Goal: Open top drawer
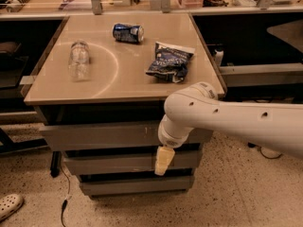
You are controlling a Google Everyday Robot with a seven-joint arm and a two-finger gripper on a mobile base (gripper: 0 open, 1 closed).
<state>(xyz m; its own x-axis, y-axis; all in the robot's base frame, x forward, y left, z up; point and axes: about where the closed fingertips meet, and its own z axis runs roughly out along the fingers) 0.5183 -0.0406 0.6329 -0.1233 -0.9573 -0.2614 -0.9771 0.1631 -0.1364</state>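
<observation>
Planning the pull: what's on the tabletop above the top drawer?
A clear bottle lying down, a blue can on its side and a dark snack bag. The gripper hangs before the middle drawer; the arm hides the top drawer's right end.

Lab: cluttered benches (47, 6), speckled floor (227, 193), loose cable (66, 197); pincer (163, 162) below top drawer (104, 135).
</observation>
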